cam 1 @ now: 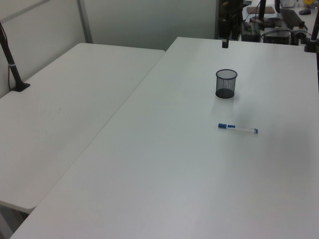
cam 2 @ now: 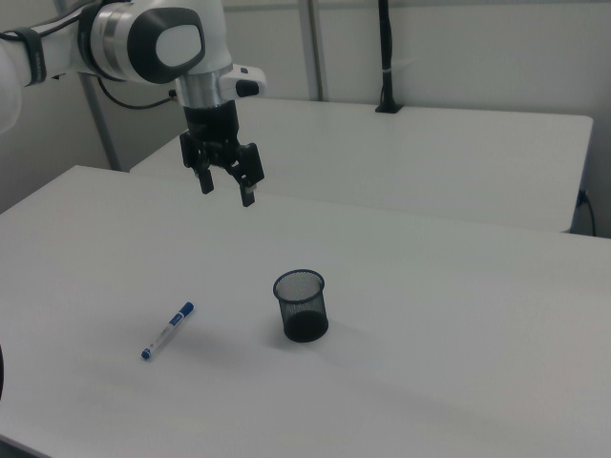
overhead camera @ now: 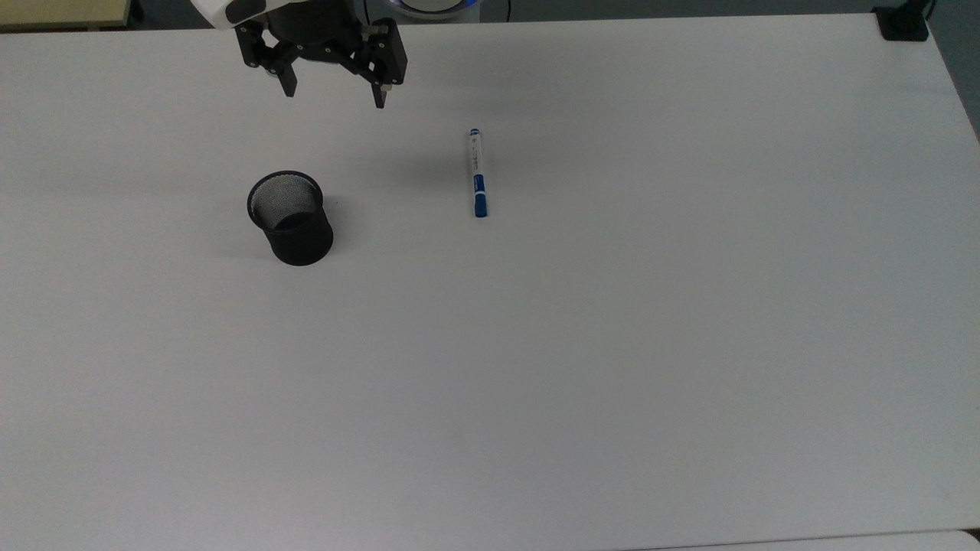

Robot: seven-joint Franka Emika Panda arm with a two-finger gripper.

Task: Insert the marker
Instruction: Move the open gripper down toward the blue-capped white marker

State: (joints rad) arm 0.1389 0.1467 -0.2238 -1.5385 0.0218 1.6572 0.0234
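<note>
The marker [overhead camera: 478, 173] lies flat on the white table [overhead camera: 582, 344], white barrel with a blue cap pointing toward the top view's bottom; it is also in the left view [cam 1: 238, 128] and the right view [cam 2: 167, 331]. The black mesh cup [overhead camera: 290, 217] stands upright and empty to the top view's left of it, also visible as the cup [cam 1: 226, 83] and the cup [cam 2: 302, 305]. My gripper [overhead camera: 334, 95] hangs open and empty above the table's far edge, beyond the cup and well apart from the marker; in the right view the gripper [cam 2: 226, 192] is high in the air.
A second white table [cam 1: 60, 119] adjoins on the left view's left. A black post base [overhead camera: 903, 23] sits at the table's far right corner in the top view. Desks with equipment [cam 1: 279, 25] stand beyond the far edge.
</note>
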